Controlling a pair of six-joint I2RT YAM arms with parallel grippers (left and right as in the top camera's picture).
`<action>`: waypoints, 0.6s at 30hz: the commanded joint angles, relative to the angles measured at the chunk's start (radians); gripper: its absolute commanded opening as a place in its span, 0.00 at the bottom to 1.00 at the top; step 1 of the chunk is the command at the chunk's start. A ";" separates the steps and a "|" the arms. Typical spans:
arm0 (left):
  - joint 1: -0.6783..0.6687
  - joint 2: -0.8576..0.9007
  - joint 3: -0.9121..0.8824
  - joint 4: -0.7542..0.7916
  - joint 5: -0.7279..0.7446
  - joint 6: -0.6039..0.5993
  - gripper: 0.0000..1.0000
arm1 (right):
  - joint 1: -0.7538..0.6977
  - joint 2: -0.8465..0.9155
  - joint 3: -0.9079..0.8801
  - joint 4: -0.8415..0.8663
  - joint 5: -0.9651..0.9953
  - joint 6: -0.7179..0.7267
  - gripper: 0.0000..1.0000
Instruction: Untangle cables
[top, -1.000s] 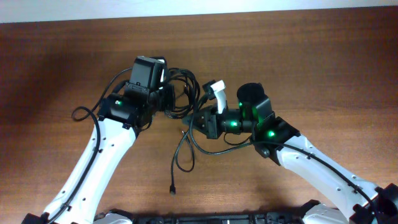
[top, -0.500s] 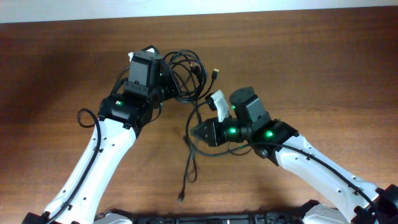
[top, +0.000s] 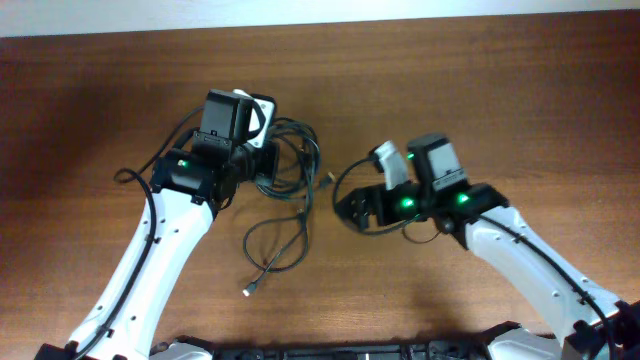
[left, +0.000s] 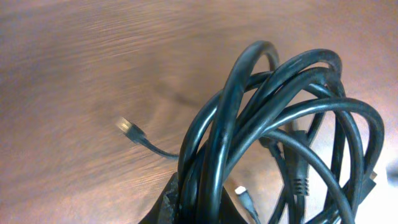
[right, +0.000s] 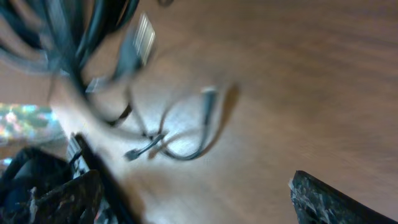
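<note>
Overhead, the left claw (top: 264, 160) is clamped shut on the cables (top: 295, 150), which sit as a coiled black bundle just to the right of it, in the middle of the brown table (top: 480, 90). One loose strand runs from the bundle towards the near edge, curls into a loop and ends in a small plug (top: 248, 291) lying flat on the wood. The right claw (top: 350, 207) sits apart from the bundle, to its right, pointing towards it. From the left wrist, the loops fan out from the grip, overlapping one another above the table. From the right wrist, blurred, the fingers (right: 323, 199) stand wide apart with loose cable on the wood between them, holding nothing.
</note>
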 joint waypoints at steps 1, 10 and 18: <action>0.000 -0.008 0.018 -0.002 0.235 0.262 0.00 | -0.087 -0.008 -0.002 0.042 -0.167 -0.115 0.94; 0.000 -0.008 0.018 -0.015 0.359 0.312 0.00 | -0.084 -0.007 -0.002 0.421 -0.237 -0.225 1.00; 0.000 -0.008 0.018 -0.015 0.454 0.315 0.02 | 0.035 -0.007 -0.002 0.426 -0.136 -0.215 0.36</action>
